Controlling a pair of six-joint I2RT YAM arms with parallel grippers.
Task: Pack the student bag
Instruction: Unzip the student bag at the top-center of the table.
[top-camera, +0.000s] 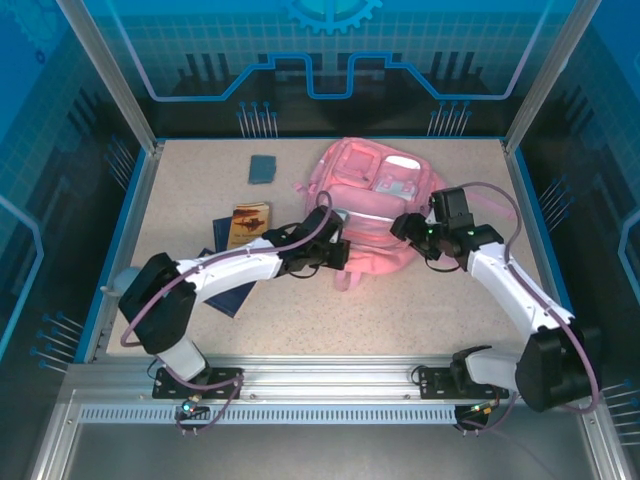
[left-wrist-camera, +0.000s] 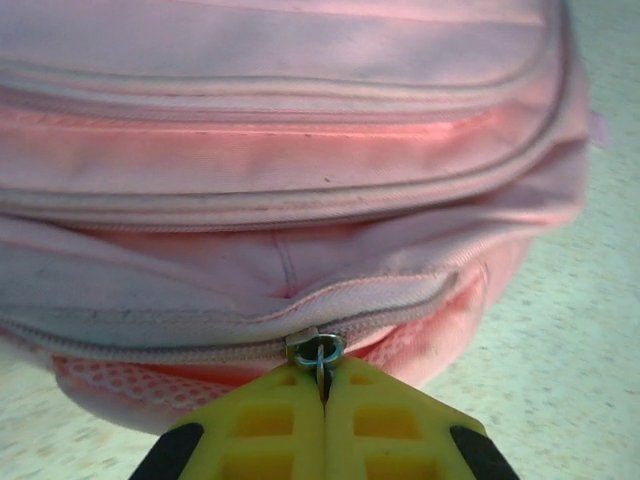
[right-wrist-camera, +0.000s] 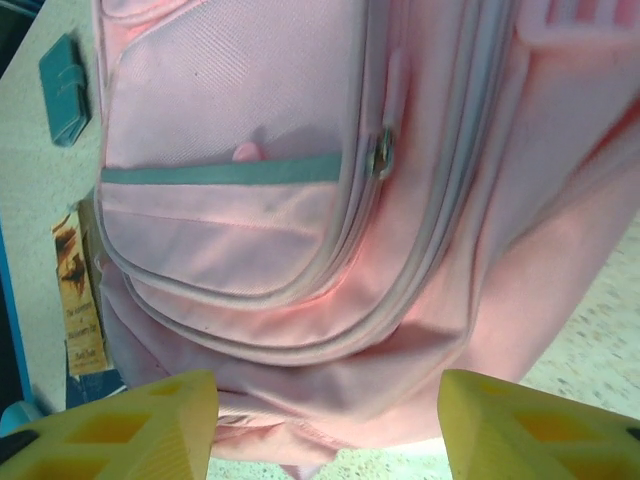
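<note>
On your left stands the blue printed wall (top-camera: 40, 200) of the enclosure, with a slanted aluminium post (top-camera: 110, 75) in front of it. The table (top-camera: 190, 190) has a pale speckled top, and along its near edge runs a metal rail (top-camera: 330, 385) where both arms are bolted. On the left part of the top, a small teal case (top-camera: 264, 168) lies near the far edge. Closer to you lies a brown book (top-camera: 248, 222), and a dark blue book (top-camera: 232, 298) sits partly under the left arm. The left gripper (top-camera: 335, 250) is at the near edge of the student bag (top-camera: 375, 205). In the left wrist view its yellow fingers (left-wrist-camera: 400, 425) are pressed together, pinching the metal zip pull (left-wrist-camera: 320, 352) of the bag's lower zipper. The student bag is pink and soft and lies flat on the middle of the table, toward the far side, with its front pockets facing up. The right gripper (top-camera: 410, 228) hovers at the bag's right side. In the right wrist view its yellow fingers (right-wrist-camera: 520, 430) are spread wide apart with pink fabric between them, and you cannot tell if they touch it. Behind the table, the back panel (top-camera: 400, 50) is blue with a grid pattern. On your right a second post (top-camera: 545, 75) and another blue wall (top-camera: 610, 180) close the room.
</note>
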